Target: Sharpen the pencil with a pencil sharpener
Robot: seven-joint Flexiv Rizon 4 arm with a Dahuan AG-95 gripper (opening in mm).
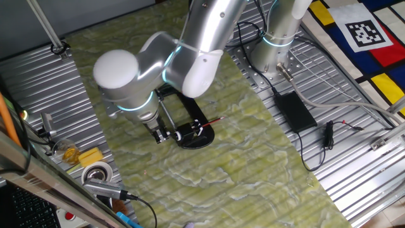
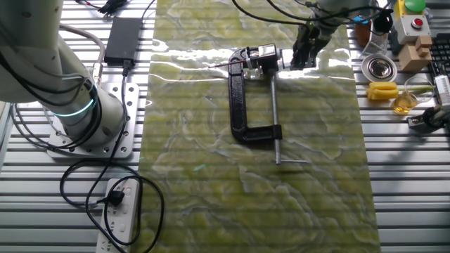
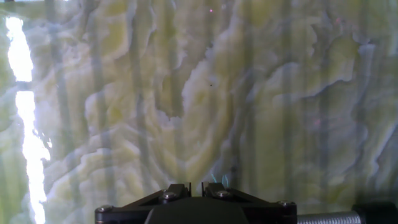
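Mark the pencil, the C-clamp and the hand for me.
pencil [image 1: 212,121]: one fixed view, middle of its red shaft.
C-clamp [image 2: 238,98]: the other fixed view, black C-shaped frame.
hand [image 2: 302,56]: the other fixed view, between its fingertips.

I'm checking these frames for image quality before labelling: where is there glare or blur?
In the other fixed view, white glare bands cross the green mat near the C-clamp. In the hand view, a blown-out strip runs down the left edge and the mat looks soft. In one fixed view, the arm's elbow is brightly lit.

Bright even light, window glare streaks on mat [image 3: 22,112], soft hand view
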